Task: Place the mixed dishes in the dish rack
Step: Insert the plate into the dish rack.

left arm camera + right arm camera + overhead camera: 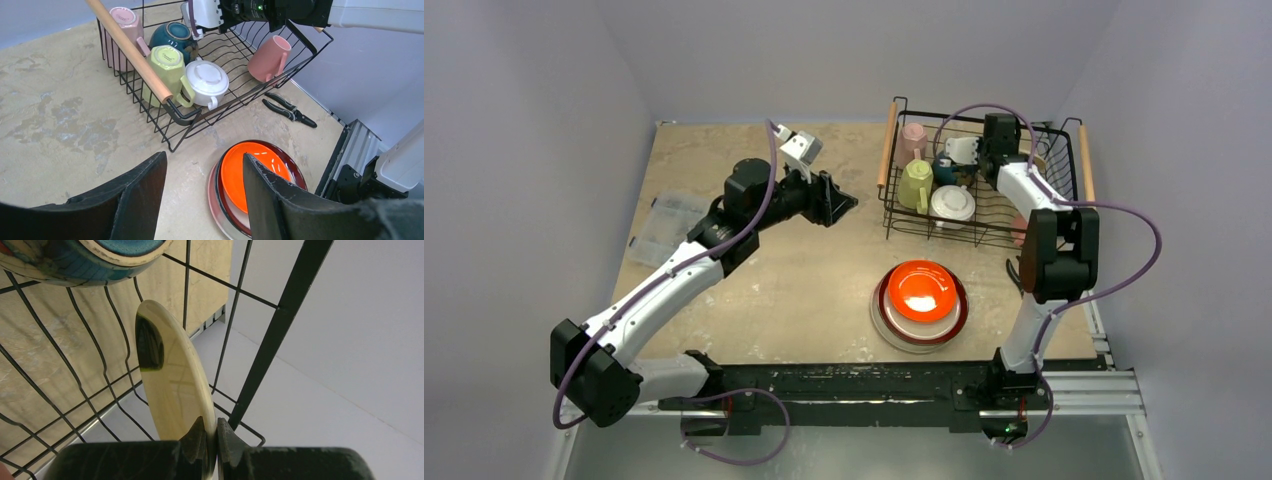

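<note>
The dish rack is a black wire basket at the back right. It holds a pale pink mug, a yellow-green mug, a white mug and a teal bowl. A salmon mug lies at its right end. Inside the rack, my right gripper is shut on the rim of a cream plate, which stands on edge among the wires. A red-orange plate tops a stack on the table. My left gripper hangs open and empty above the table, left of the stack.
Black pliers lie on the table in front of the rack's right end. A clear plastic box sits at the table's left edge. The rack's wooden handle runs along its near-left side. The right arm arches over the rack's right end.
</note>
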### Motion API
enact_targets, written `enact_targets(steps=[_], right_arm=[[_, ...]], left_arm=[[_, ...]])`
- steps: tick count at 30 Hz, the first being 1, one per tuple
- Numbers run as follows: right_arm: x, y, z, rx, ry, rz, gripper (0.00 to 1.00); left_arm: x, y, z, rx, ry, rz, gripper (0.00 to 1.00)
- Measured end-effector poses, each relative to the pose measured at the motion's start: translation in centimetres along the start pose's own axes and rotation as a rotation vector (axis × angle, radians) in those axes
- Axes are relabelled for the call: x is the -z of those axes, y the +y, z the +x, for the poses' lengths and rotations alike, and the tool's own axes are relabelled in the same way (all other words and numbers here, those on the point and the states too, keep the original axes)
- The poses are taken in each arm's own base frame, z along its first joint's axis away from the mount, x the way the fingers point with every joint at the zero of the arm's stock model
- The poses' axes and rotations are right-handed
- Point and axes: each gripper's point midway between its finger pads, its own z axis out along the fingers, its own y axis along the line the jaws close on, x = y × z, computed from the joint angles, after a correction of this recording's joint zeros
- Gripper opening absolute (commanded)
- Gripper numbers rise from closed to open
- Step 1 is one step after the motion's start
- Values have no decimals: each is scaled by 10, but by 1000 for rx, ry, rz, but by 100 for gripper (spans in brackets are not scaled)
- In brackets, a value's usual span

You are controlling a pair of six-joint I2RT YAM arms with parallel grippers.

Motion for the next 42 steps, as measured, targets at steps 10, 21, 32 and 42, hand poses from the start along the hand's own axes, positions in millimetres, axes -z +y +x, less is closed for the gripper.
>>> enact_targets(steps=[10, 21, 32, 42], right_arm=[[-1, -1, 1, 26, 5, 0, 5], [-21, 22, -7, 42, 4, -56, 22], [-19, 1, -1, -24, 33, 17, 34], [-15, -22, 10, -93, 91, 112, 41]], left_arm=[[0, 2, -1, 5, -2, -2, 56], [1, 1, -1, 17, 0, 5, 56], [2, 3, -3, 37, -7, 8, 56], [2, 2, -6, 43, -13, 17, 56]])
